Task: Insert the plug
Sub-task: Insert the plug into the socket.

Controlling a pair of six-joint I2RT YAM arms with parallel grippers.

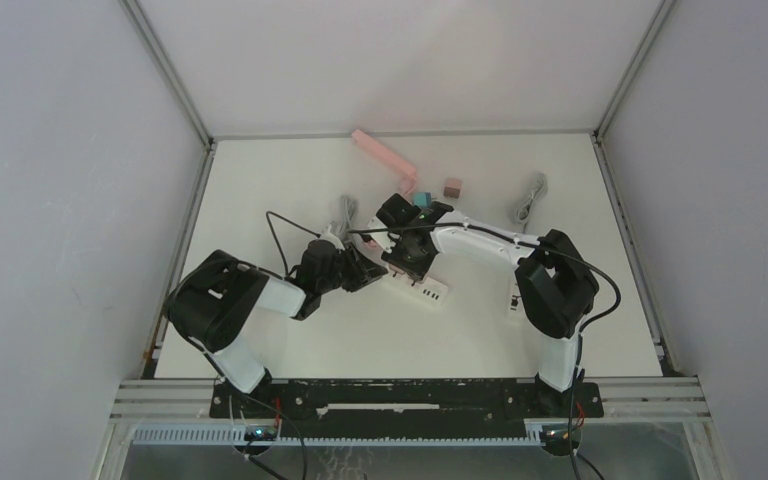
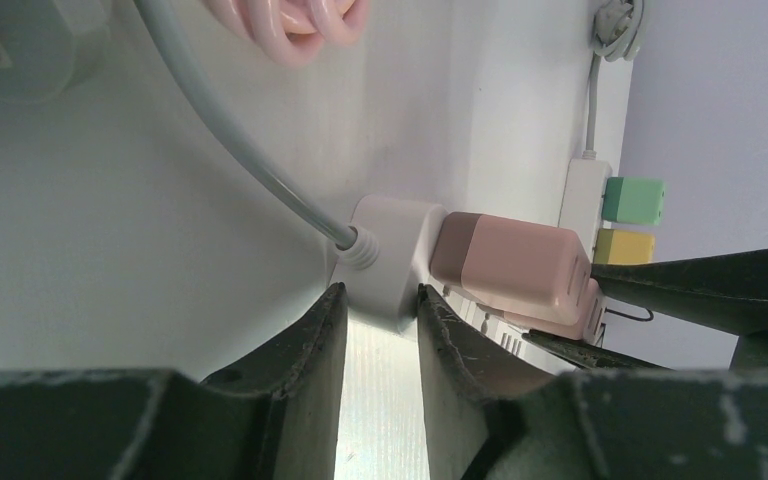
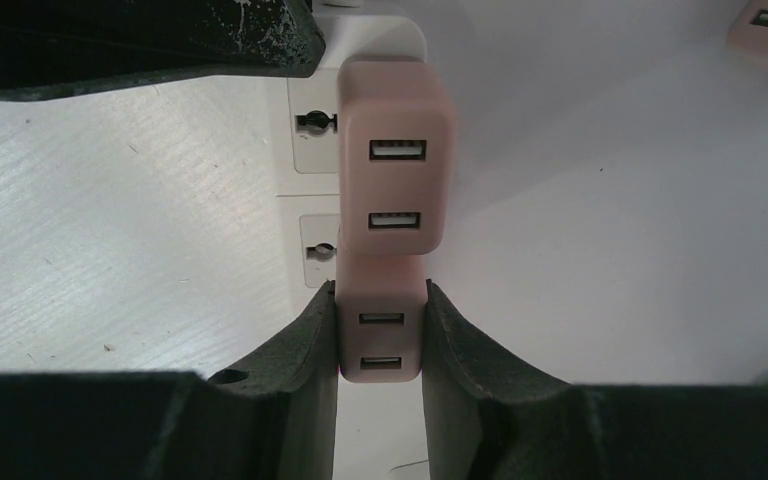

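Note:
A white power strip lies mid-table. My left gripper is shut on its cable end, fingers on both sides. One pink USB plug stands in the strip next to that end; it also shows in the left wrist view. My right gripper is shut on a second pink USB plug, held against the strip right beside the first one. I cannot tell how deep its prongs sit. Two free sockets show to the left of the plugs.
A pink bar, a brown cube and a teal block lie at the back. Grey coiled cables lie there too. A second white strip carries a green plug and a yellow plug.

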